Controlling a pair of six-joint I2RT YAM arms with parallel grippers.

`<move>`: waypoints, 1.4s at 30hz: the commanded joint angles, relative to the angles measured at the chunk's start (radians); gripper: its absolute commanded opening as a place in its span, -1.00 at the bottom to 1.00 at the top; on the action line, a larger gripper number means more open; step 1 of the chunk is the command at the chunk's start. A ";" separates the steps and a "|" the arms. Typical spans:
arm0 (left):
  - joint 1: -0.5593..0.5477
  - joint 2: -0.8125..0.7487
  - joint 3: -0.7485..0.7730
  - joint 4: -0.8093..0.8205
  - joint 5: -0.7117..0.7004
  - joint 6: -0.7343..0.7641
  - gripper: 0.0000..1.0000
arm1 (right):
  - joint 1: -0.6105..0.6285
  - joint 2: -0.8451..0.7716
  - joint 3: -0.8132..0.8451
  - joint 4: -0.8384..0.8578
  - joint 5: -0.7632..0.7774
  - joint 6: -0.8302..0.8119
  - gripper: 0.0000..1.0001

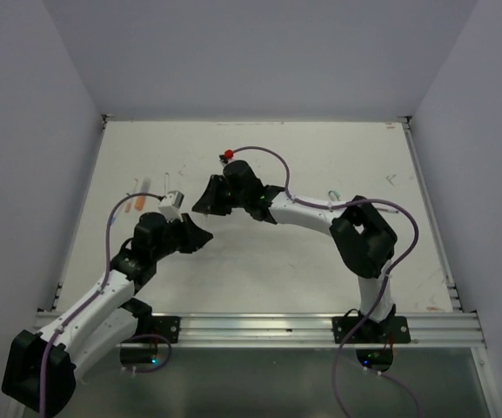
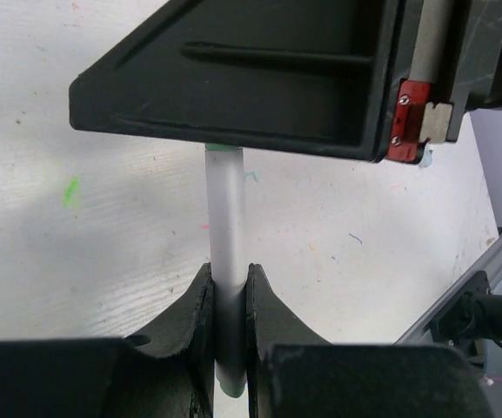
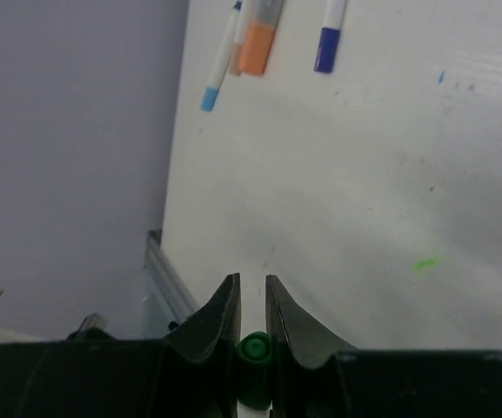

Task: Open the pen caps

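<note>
From above, left gripper (image 1: pixel 204 237) and right gripper (image 1: pixel 200 208) tip to tip over white table (image 1: pixel 320 261); left wrist: clamped narrow on long thin white plastic pen barrel (image 2: pixel 226 209); right wrist: pinched on stubby green plastic pen cap (image 3: pixel 254 348) (other caps (image 3: pixel 256 48) well beyond)

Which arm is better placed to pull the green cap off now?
Right, probably. The right gripper is shut on the green cap, while the left gripper only clamps the white barrel, so it can anchor.

White table (image 1: pixel 259 279), ink-marked; pale lavender walls (image 1: pixel 259 52); aluminium rail (image 1: pixel 268 329) near edge.
</note>
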 commanded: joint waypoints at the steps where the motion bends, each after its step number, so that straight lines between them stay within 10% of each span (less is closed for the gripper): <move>1: -0.018 -0.053 -0.067 0.208 0.309 -0.086 -1.00 | -0.092 0.006 -0.125 0.603 -0.247 0.113 -1.00; 9: -0.016 -0.136 -0.206 0.483 0.493 -0.274 -1.00 | -0.115 0.126 -0.164 1.119 -0.393 0.367 -1.00; 13: -0.016 -0.185 -0.174 0.338 0.462 -0.228 -1.00 | -0.129 0.123 -0.183 1.098 -0.373 0.355 -1.00; 17: -0.016 -0.201 -0.043 -0.145 0.143 -0.038 -1.00 | -0.124 0.025 -0.132 0.573 -0.161 0.117 -1.00; 21: -0.019 -0.195 -0.061 -0.097 0.124 -0.094 -1.00 | -0.096 -0.006 0.017 -0.086 0.176 -0.111 -1.00; 30: -0.019 0.006 0.007 -0.091 0.046 -0.085 -1.00 | -0.101 -0.027 0.034 -0.413 0.421 -0.242 -1.00; 42: -0.180 0.278 0.006 0.122 -0.019 -0.169 -0.85 | -0.115 0.031 0.027 -0.415 0.403 -0.270 -1.00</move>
